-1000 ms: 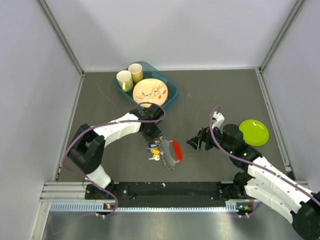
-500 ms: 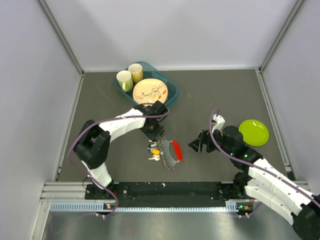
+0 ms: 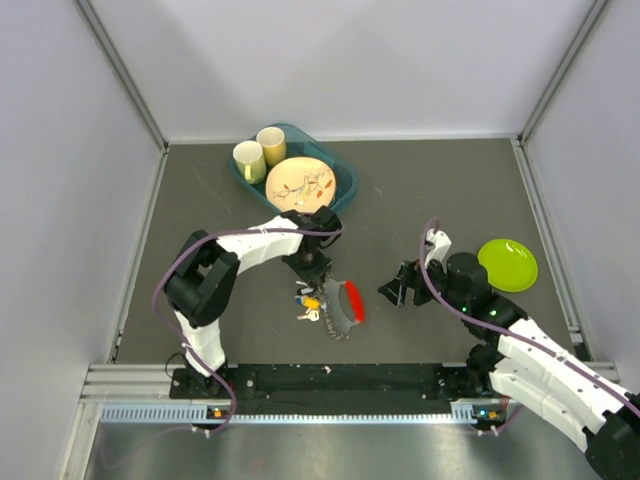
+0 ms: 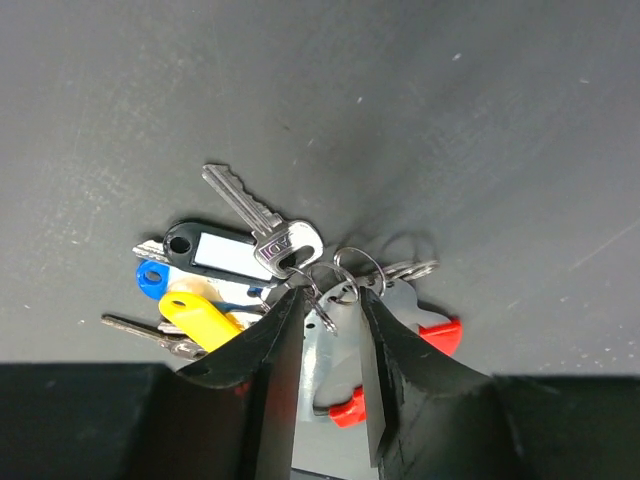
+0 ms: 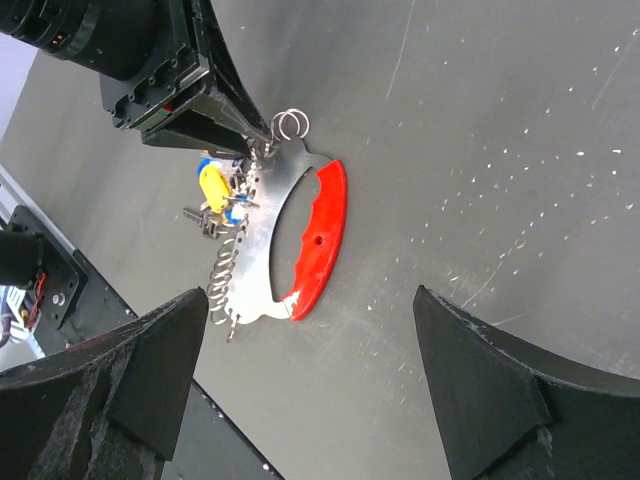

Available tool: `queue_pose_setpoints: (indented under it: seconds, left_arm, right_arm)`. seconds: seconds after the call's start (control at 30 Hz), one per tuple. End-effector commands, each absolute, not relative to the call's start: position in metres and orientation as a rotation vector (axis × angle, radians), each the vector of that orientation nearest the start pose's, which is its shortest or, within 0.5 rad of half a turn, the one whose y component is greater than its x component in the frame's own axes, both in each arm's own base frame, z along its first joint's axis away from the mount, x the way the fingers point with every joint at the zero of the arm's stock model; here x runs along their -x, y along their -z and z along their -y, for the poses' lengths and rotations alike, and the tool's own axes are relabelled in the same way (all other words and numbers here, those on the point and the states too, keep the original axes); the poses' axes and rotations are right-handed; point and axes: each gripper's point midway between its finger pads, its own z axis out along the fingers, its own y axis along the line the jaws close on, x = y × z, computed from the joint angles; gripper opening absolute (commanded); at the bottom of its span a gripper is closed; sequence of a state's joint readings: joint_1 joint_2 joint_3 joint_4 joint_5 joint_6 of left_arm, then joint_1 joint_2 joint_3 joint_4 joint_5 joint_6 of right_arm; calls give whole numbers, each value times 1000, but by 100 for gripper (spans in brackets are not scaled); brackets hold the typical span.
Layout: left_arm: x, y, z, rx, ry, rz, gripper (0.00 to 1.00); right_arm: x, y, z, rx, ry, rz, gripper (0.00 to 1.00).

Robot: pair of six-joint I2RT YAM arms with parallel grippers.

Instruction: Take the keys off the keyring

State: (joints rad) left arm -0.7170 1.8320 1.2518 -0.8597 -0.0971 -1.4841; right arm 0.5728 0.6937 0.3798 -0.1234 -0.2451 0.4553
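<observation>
The keys (image 3: 308, 305) lie bunched on the dark table, with yellow and blue heads and a black tag (image 4: 215, 250). They hang from small metal rings of the keyring (image 4: 357, 270), which joins a silver plate with a red crescent clip (image 3: 356, 300). My left gripper (image 3: 312, 278) stands over the rings with its jaws drawn narrow. In the left wrist view the rings sit between the gripper's (image 4: 327, 298) tips. My right gripper (image 3: 395, 285) is wide open and empty, to the right of the clip (image 5: 322, 235), looking at it and at the keys (image 5: 212, 195).
A teal tray (image 3: 343, 190) at the back holds two cups (image 3: 258, 152) and a patterned plate (image 3: 300, 182). A lime-green plate (image 3: 508, 265) lies at the right, beside my right arm. Grey walls close in the table on three sides.
My left arm's elbow has swung inward to the right while its gripper stayed at the rings. The keys and clip have not moved. My right gripper barely shifted.
</observation>
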Motion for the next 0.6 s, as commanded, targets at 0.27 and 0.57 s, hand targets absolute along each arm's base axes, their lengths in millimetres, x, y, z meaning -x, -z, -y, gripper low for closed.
queue_pose_setpoints:
  seconds: [0.27,0.57]
  left_arm:
    - [-246,-37,257,1160,114,-2774,17]
    - [-245,-49,258,1105,150,-2790,0]
  right_arm:
    - [-199,-127,-193,275,-854,-2076,84]
    - [-198,-124,-196,266,-880,-2084,84]
